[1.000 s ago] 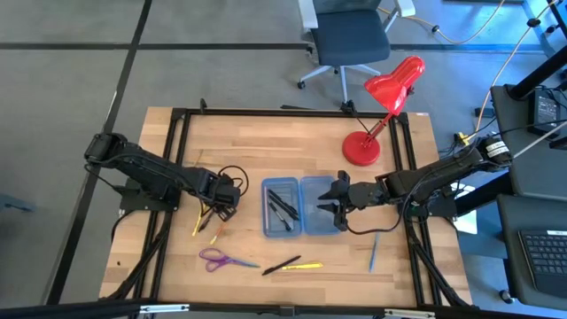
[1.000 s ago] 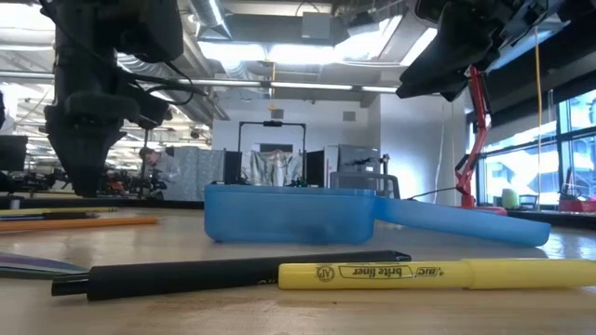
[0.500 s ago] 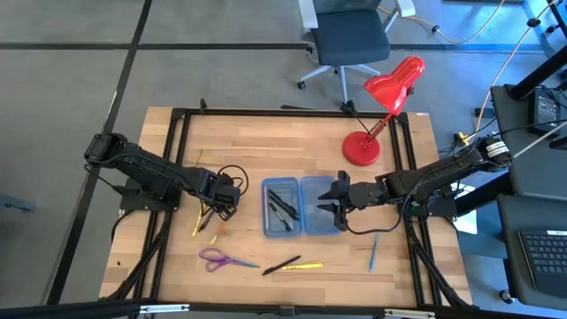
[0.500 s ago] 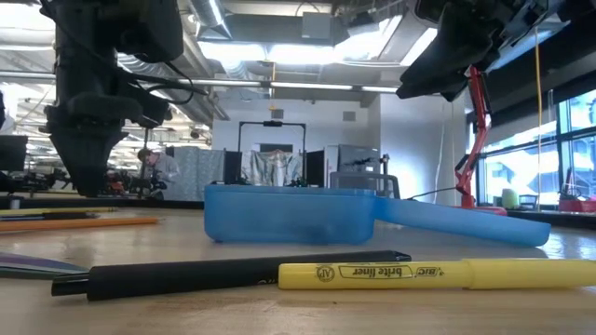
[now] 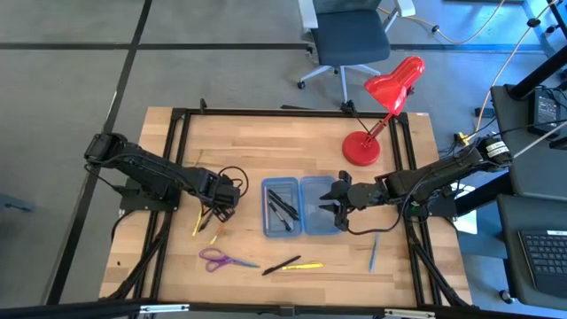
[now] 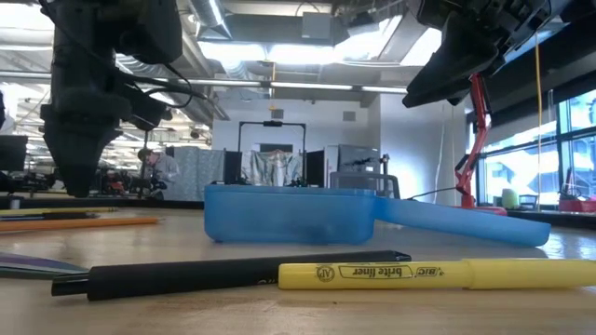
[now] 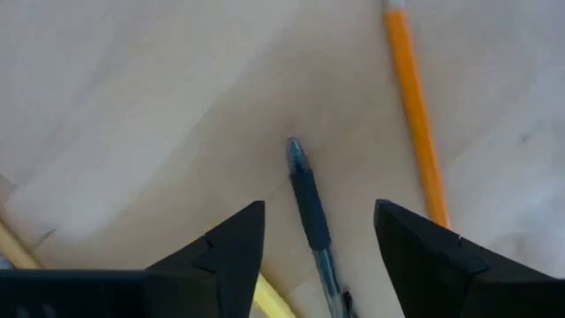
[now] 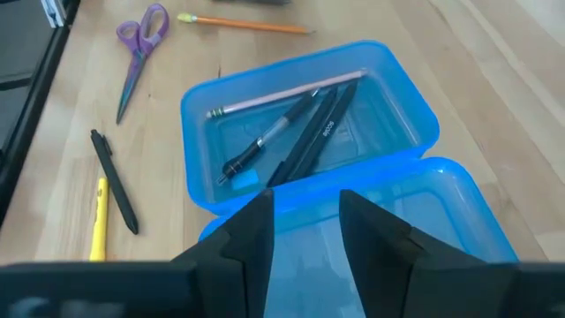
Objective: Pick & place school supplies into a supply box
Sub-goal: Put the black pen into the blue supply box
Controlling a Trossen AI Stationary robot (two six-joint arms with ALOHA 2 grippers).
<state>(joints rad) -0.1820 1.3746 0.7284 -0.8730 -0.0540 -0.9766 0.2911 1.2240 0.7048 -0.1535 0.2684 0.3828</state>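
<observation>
Open blue pencil case [image 5: 301, 206] at the middle of the wooden table [image 5: 266, 146], two halves side by side; in the left half, a wood-coloured pencil [image 8: 284, 89] and a few dark pens [image 8: 309, 132]. Right half bare.

Left gripper [image 5: 215, 210] low over a small cluster of pens left of the case, fingers [image 7: 221, 252] about half open with nothing between them, straddling a dark pen [image 7: 309, 212]; orange pencil [image 7: 417, 115] just beside, outside the gap.

Right gripper [image 5: 334, 202] above the right half of the case, fingers [image 8: 252, 234] parted a little, holding nothing.

Near the front edge: purple-handled scissors [image 5: 217, 260], then a black pen [image 5: 281, 265] partly alongside a yellow highlighter [image 5: 305, 265]. Blue pen [image 5: 373, 251] well to the right of those. Red desk lamp [image 5: 383, 106] at the far right corner.
</observation>
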